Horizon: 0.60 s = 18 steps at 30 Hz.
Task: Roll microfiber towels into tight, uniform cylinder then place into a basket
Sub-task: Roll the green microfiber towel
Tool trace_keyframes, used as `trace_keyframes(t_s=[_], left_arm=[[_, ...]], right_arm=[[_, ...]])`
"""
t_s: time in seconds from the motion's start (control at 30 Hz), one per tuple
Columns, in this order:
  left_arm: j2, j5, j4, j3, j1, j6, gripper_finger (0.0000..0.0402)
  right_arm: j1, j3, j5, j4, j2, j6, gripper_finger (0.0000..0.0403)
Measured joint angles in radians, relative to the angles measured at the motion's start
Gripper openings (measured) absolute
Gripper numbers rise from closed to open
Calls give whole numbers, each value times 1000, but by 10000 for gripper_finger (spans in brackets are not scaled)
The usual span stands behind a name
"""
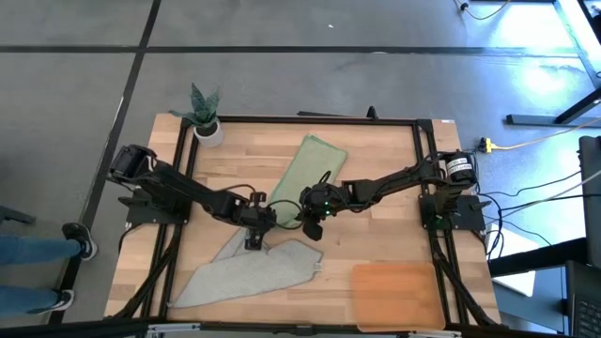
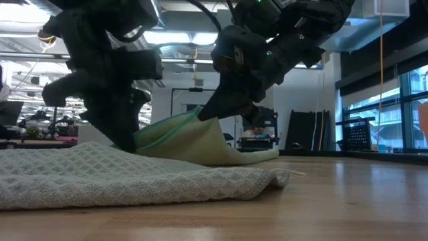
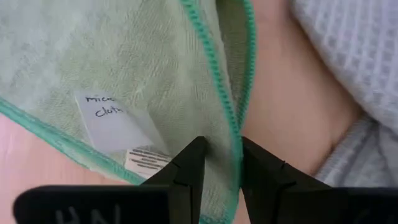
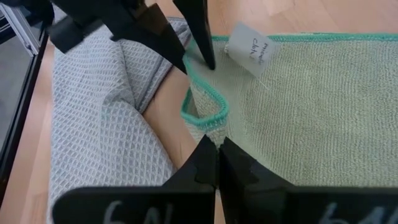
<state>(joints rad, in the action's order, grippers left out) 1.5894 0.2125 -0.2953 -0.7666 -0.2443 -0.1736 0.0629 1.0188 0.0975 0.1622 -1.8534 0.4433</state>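
1. Nearest in the low view, the grey towel [image 2: 134,177] lies spread and rumpled on the table's [image 1: 376,188] front left, out of the way while the green one is worked; its front left corner runs to the table's edge

2. Just behind it, the left gripper [image 1: 255,223] is down on the green towel [image 1: 310,169] at its near end, with the hemmed edge between its fingers, which stand a little apart; I judge it a pinch to match the other side

3. Beside it, the right gripper [image 1: 315,218] is closed tight on a fold of the same hem, lifting it off the wood, so the near edge hangs raised between both arms, likely to start the roll

4. Whether the left fingers truly clamp the cloth or only straddle it is hard to tell

5. Farther back, the rest of the green towel lies flat, slanting toward the table's rear; no roll is formed yet

6. At the front right corner, the basket [image 1: 399,291] sits empty and well apart from both towels; its front rim is hard to make out at the table's edge

7. Farthest, a potted plant [image 1: 205,115] stands at the rear left corner
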Motion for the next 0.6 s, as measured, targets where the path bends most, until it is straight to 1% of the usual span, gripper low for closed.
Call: trace_keyframes(t_s=[0.33, 0.47, 0.53, 0.6], left_arm=[[71, 10, 9, -5, -2, 1, 82], [73, -19, 4, -4, 0, 46, 80], [73, -23, 1, -4, 0, 49, 66], [74, -31, -4, -4, -1, 49, 37]], right_arm=[[-1, 0, -2, 3, -1, -2, 3], [-1, 0, -2, 2, -1, -2, 3], [-1, 0, 1, 2, -1, -3, 3], [-1, 0, 8, 1, -1, -4, 3]])
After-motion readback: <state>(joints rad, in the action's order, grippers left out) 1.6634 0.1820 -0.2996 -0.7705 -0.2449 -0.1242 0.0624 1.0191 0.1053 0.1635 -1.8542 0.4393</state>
